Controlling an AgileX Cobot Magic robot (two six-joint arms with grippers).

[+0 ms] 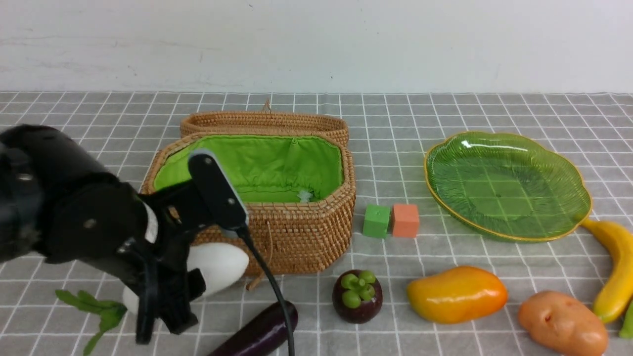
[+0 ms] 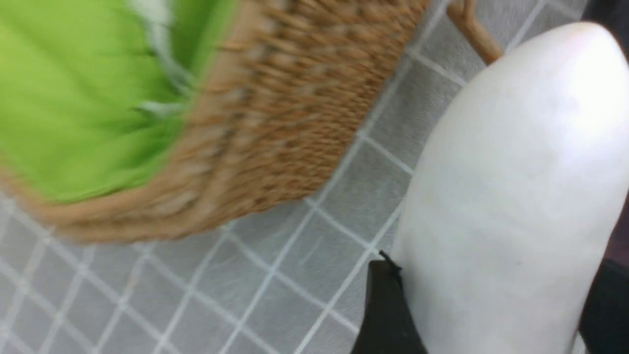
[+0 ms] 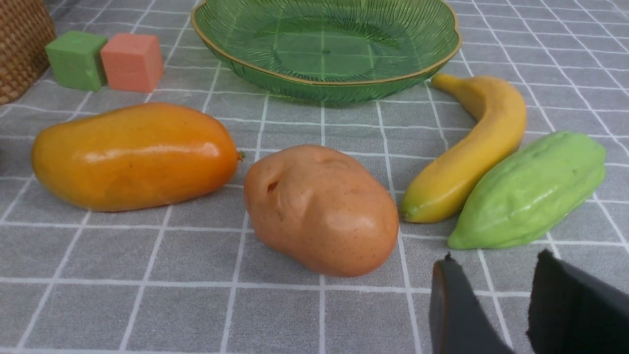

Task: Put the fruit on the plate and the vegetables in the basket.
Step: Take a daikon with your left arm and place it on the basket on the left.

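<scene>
Just beside basket (image 1: 296, 232) wall, radish (image 1: 220, 264) in left tool (image 1: 162, 326)

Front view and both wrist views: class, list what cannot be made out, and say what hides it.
Front view: radish middle, behind left gripper.
Front view: eggplant and green vegetable, cut off by frame edges.
Left wrist view: basket, motion-blurred.
Right wrist view: right gripper, only fingertips in frame.

Grid cloth (image 1: 395, 113) w/ basket (image 1: 296, 237), plate (image 1: 504, 188)
</scene>
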